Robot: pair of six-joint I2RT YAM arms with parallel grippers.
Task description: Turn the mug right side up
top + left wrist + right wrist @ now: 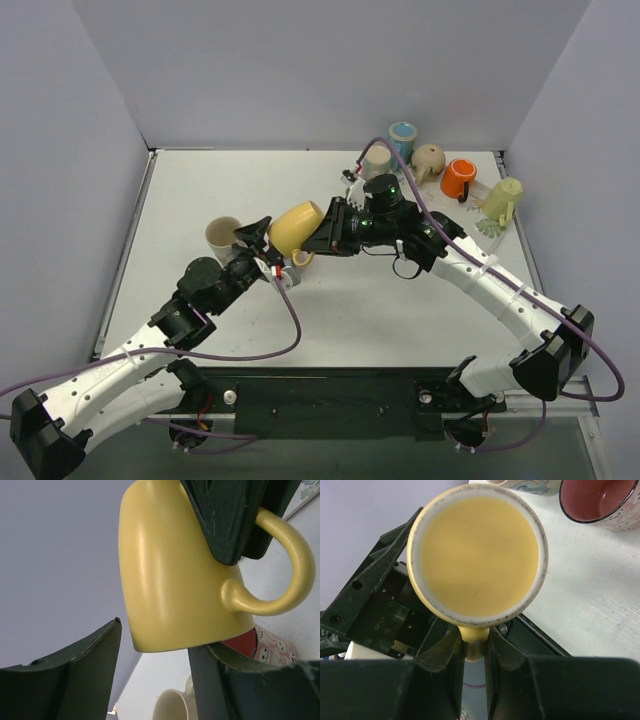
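The yellow mug hangs above the table, tipped on its side. My right gripper is shut on its handle. In the right wrist view the mug's flat base faces the camera and the handle sits pinched between my fingers, with the right gripper closed round it. In the left wrist view the mug fills the top, handle to the right. My left gripper is open, its jaws apart on either side of the mug's lower end; in the top view the left gripper is at the mug's left end.
A cream mug stands just left of the grippers and also shows in the left wrist view. A patterned mug with a red inside stands close under the yellow one. Several mugs cluster at the back right.
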